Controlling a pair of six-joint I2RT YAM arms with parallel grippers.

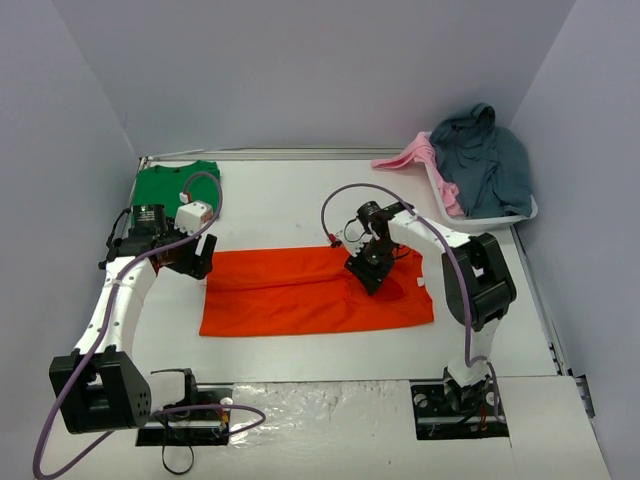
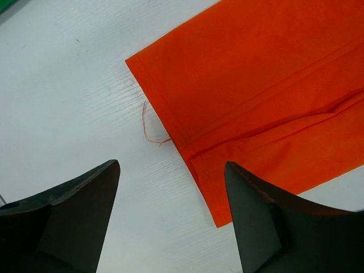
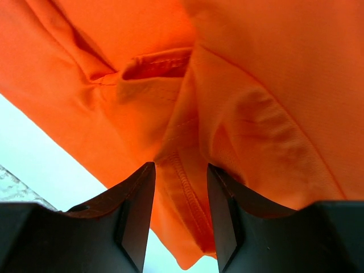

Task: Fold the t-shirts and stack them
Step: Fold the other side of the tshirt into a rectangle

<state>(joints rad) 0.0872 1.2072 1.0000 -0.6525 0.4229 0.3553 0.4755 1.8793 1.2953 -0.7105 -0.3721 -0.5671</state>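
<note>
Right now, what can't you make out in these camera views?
1. Green shirt: top view, the left arm covers part of its near edge.
2. Right hand: its wrist view shows the orange shirt bunched between the fingers; whether it grips is unclear.
3. Basket: top view, the heaped clothes hide how many pieces lie inside.
4. Orange shirt: left wrist view, the frame edge cuts most off.
</note>
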